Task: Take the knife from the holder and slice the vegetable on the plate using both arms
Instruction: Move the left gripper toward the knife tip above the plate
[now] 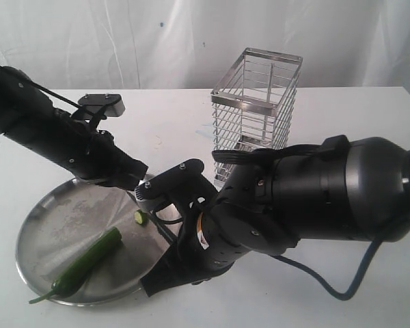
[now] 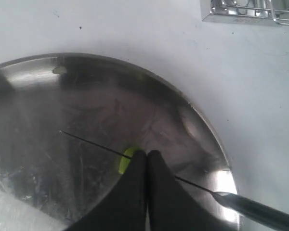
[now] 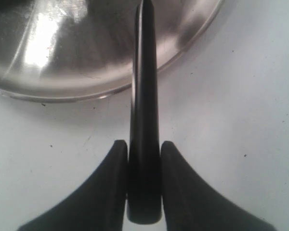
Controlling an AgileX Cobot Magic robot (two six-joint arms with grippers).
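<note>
At the far left, the shiny plate [image 1: 55, 222] is sitting on the white surface [image 1: 359, 301]. The green pepper [image 1: 89, 263] is lying across the plate with its stem end reaching the rim. Moving right, your left hand [image 2: 147, 154] is hanging over the plate with its fingers almost closed on the knife's blade between them. A small cut slice [image 2: 126, 160] of pepper is lying just beside the tips. The knife [image 2: 260, 211] is stretching its thin blade across the plate right past that slice. Further right, your right hand [image 3: 144, 143] is clamping the knife's black handle, which is pointing in over the plate's rim. Behind, the wire basket [image 1: 256, 116] is standing upright on the surface, apart from the plate.
</note>
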